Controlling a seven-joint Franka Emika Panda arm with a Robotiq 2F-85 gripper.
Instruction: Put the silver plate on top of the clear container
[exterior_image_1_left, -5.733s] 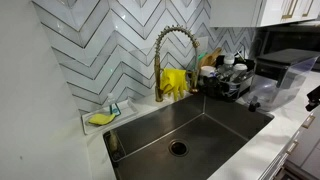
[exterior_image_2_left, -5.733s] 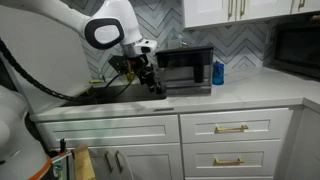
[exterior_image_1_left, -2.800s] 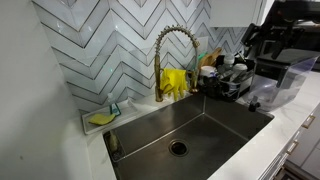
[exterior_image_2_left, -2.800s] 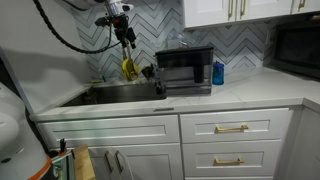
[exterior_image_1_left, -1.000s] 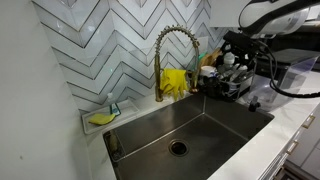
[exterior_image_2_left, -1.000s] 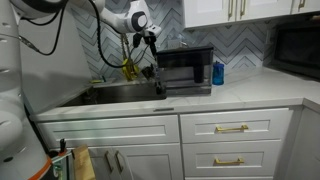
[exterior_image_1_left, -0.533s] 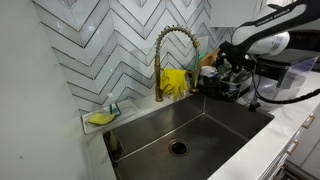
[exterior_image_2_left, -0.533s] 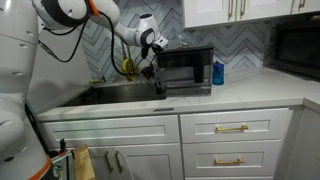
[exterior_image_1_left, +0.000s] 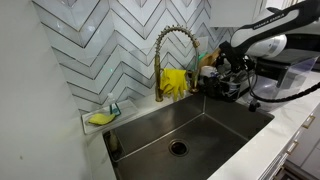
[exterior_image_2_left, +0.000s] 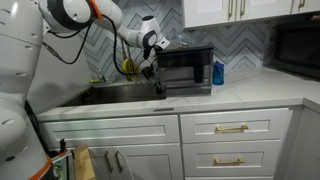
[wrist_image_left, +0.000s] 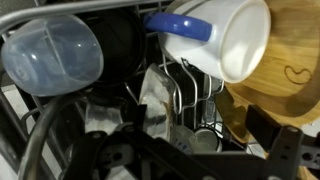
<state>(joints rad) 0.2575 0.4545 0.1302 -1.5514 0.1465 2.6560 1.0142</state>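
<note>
Back edge of counter, beside sink (exterior_image_1_left: 185, 125): gripper (exterior_image_1_left: 230, 62) hangs over dish rack (exterior_image_1_left: 222, 88). Jaws fully open, holding nothing. In wrist view, clear container (wrist_image_left: 52, 55) lies in rack beside white mug (wrist_image_left: 225, 35). Cannot make out silver plate.

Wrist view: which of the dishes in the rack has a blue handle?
The white mug, tipped on its side at the top. The clear container to its left and the wooden dish to its right have no handle.
</note>
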